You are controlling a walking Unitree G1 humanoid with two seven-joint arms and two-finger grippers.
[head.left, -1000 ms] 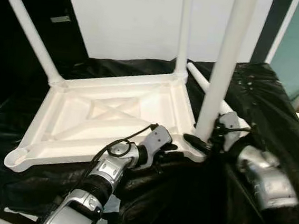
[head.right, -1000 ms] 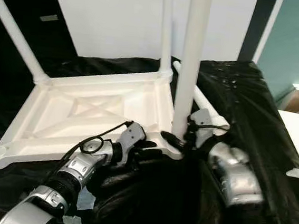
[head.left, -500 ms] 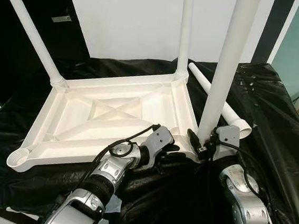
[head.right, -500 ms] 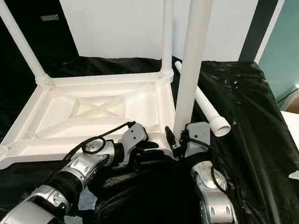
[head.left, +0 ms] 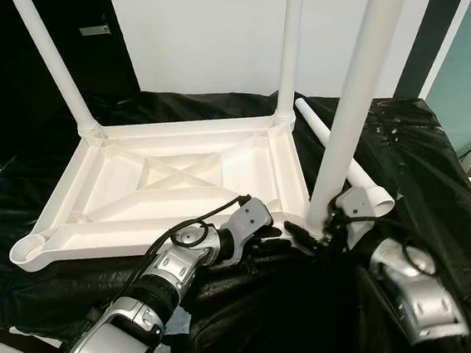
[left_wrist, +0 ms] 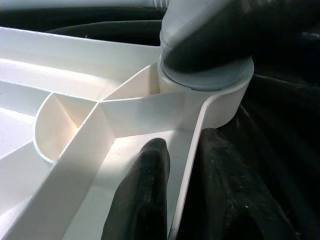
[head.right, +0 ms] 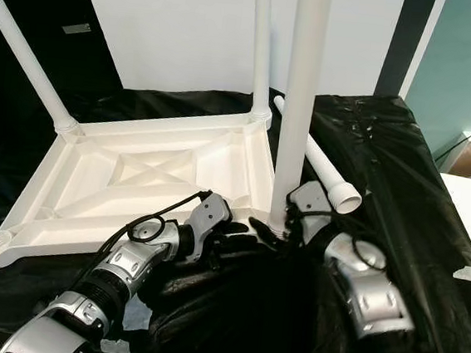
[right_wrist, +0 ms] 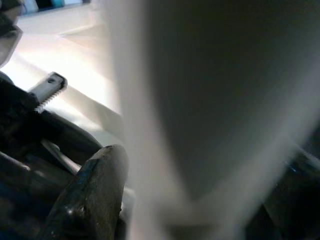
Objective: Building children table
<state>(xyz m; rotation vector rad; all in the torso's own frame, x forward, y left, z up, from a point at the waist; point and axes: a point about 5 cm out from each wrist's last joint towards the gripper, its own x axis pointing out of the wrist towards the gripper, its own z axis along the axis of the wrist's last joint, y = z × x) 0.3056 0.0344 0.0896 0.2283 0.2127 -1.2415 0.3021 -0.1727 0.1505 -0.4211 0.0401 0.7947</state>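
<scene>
While straddling the tabletop (head.left: 177,179) rim, left claw (left_wrist: 175,200); right claw (head.left: 320,229) clamped round white leg (head.left: 350,112).

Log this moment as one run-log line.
left end effector: clamped on tabletop rim | right end effector: gripping third leg at corner socket | fourth leg: loose on black sheet

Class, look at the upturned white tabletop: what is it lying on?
The tabletop lies underside up on a crinkled black sheet, which spreads out past its edges. A loose white leg also rests on the sheet. Whatever supports the sheet is covered, so it cannot be seen.
</scene>
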